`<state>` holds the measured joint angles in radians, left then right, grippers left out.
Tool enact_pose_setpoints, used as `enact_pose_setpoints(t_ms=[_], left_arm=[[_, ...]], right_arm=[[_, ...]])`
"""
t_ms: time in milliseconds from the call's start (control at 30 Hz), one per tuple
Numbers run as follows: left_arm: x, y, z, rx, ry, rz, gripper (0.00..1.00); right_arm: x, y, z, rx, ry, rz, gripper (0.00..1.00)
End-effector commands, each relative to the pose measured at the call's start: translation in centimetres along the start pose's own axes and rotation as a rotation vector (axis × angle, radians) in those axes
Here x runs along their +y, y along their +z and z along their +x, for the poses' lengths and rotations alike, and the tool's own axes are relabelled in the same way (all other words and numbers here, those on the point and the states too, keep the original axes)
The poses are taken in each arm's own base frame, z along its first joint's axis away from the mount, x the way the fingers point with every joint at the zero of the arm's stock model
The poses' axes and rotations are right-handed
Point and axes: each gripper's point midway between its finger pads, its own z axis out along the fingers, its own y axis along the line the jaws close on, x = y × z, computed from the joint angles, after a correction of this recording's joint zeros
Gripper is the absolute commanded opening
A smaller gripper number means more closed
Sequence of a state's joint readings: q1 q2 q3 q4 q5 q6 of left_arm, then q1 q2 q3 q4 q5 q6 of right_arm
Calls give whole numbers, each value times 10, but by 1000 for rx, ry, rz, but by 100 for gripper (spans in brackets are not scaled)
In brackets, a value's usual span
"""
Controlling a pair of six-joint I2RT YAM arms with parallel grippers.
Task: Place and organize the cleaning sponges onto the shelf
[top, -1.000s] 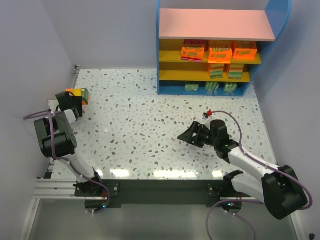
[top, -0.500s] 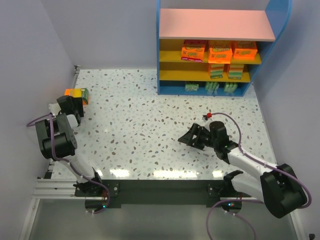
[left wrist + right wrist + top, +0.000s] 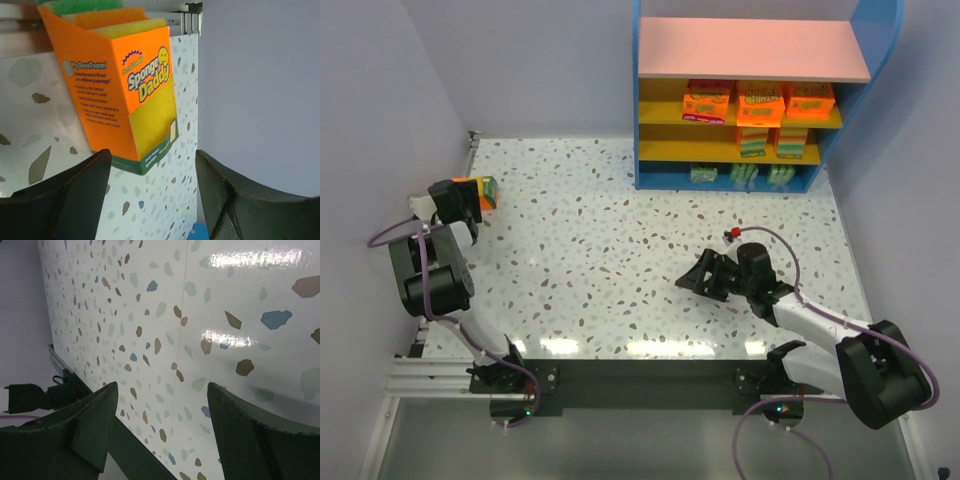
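Three levels sit under the pink top board of the shelf [image 3: 750,48], a rigid blue-framed unit standing at the far edge of the counter [image 3: 600,250], whose speckled surface is glossy enough to show glare. The stocked sponge packs [image 3: 760,102] fill the shelf in rows: orange fronts on the upper two levels, green edges along the bottom.

Your concern is the lone sponge pack [image 3: 120,85], well apart from the shelf at the counter's left edge, close to the metal rail. It is an open-topped orange card sleeve with a front cut-out showing a yellow sponge; green, orange and yellow foam stands proud of the top. Expect it to be very light and to skate on that smooth counter if you nudge it. The card is thin and the foam behind it soft, so the walls will likely give under pressure. Squeeze only until it stops yielding. Take it across the printed card sides, low toward the closed green base, not on the exposed foam.

Your left end effector [image 3: 152,156] stands wide, with the pack just ahead of its tips and nothing held. The right end effector [image 3: 162,390] is also spread wide and empty, low over bare counter.
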<state>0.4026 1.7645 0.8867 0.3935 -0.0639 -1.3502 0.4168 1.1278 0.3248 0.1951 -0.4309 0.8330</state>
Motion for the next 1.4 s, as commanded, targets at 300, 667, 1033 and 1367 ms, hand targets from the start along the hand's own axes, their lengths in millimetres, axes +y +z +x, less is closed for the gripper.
enact_pose_setpoints(t_ms=[300, 667, 1033, 1367], left_arm=[[-8, 29, 12, 27, 47, -63, 67], [17, 33, 30, 103, 84, -136, 44], [-5, 13, 97, 324, 213, -39, 12], [11, -47, 172, 570, 429, 55, 0]], right_arm=[[2, -1, 2, 4, -11, -22, 75], [-3, -4, 7, 6, 5, -13, 74], [0, -3, 5, 1, 7, -21, 73], [3, -2, 3, 3, 4, -26, 73]])
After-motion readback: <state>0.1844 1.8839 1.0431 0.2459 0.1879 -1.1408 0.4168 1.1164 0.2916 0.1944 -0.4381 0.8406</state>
